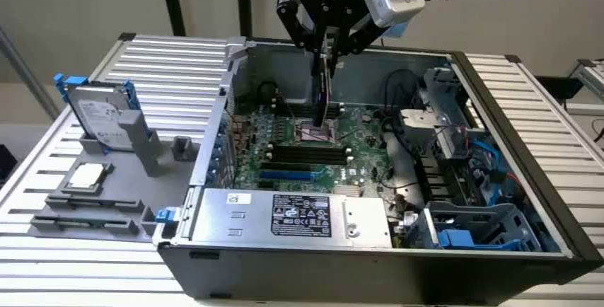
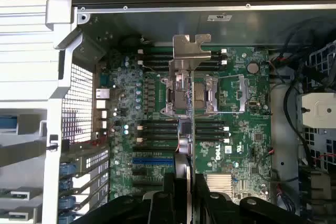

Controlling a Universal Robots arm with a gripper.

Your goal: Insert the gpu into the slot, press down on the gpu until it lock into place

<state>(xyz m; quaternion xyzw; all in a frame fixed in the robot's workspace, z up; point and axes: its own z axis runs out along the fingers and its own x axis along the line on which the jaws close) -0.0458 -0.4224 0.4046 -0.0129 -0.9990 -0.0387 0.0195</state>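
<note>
My gripper (image 1: 327,51) hangs over the open computer case and is shut on the gpu (image 1: 326,95), a thin dark card held edge-on and upright. In the wrist view the gpu (image 2: 189,129) runs as a narrow line from my gripper (image 2: 185,182) to its silver metal bracket (image 2: 190,51). The card hovers above the processor socket area of the green motherboard (image 1: 363,134), clear of the board. The slot (image 1: 286,175), a bright-blue strip, lies nearer the silver box; in the wrist view the slot (image 2: 152,160) sits beside the card's line, apart from it.
A large silver labelled metal box (image 1: 293,215) fills the case's near side. Black memory slots (image 1: 307,153) lie between socket and blue strip. Cables and a blue drive cage (image 1: 472,233) crowd the exterior view's right. A hard drive in a stand (image 1: 102,119) is outside the case.
</note>
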